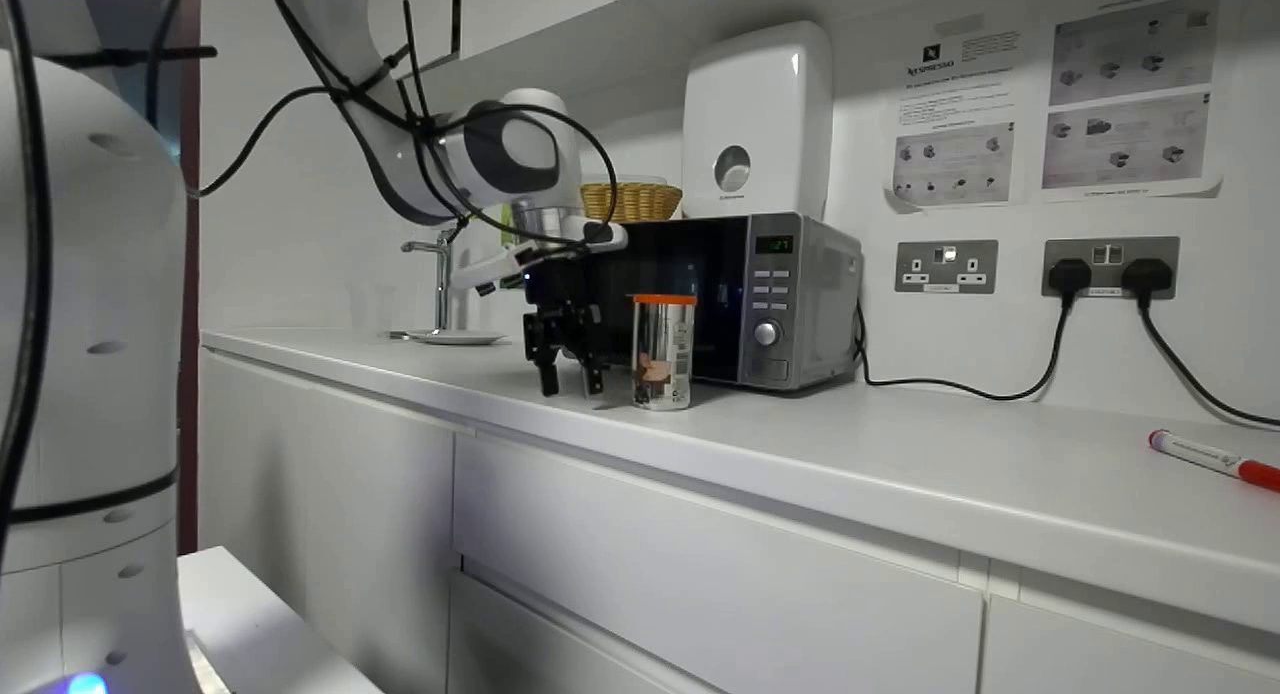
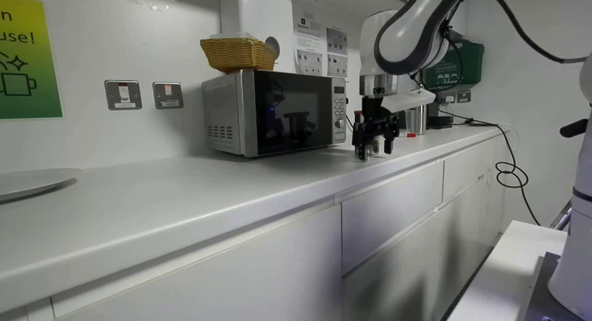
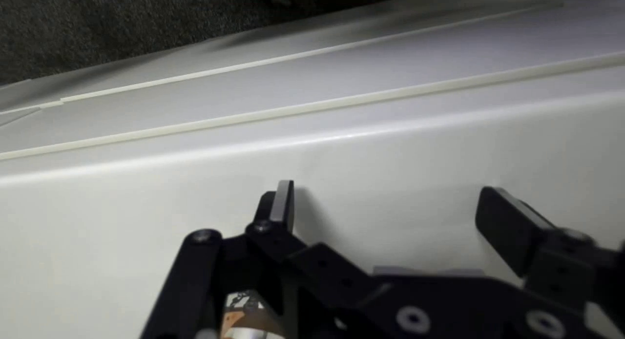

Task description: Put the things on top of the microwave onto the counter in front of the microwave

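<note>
1. Toward the left of an exterior view, a white plate (image 1: 468, 338) lies on the counter (image 1: 930, 434) near a tap (image 1: 442, 279).
2. Next comes the gripper (image 1: 571, 384), jaws spread wide, with counter showing between them in the wrist view.
3. The wicker basket (image 1: 650, 204) sits on top of the microwave (image 1: 812, 274).
4. The orange-lidded jar (image 1: 662, 339) stands upright on the counter before the microwave, just beside the gripper.
5. Far right lies a red-and-white marker (image 1: 1210, 457).

Dim, soft light
The counter (image 3: 390, 197) gleams along its edge in the wrist view; soft shadows darken the cabinet fronts (image 2: 407, 256); the floor (image 3: 122, 31) looks dark.
</note>
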You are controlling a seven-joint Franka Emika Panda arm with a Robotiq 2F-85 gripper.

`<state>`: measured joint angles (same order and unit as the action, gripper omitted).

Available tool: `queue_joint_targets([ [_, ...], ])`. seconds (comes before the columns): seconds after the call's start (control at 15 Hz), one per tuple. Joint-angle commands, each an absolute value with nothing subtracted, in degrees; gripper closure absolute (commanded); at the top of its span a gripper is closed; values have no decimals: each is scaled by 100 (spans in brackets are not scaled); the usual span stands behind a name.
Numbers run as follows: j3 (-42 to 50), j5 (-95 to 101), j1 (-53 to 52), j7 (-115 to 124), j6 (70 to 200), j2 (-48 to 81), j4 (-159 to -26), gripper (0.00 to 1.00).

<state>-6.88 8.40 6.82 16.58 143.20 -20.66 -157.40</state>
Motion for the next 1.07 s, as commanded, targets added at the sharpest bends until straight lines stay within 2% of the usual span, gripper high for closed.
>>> queue_joint_targets([
  [0.0, -464, 675, 478, 1320, 12902, -2876, -15521, 0],
  [0.47, -332, 537, 278, 1003, 11415, -3493, -14865, 0],
  [1.0, -513, 364, -37, 922, 11426, -3272, -14149, 0],
])
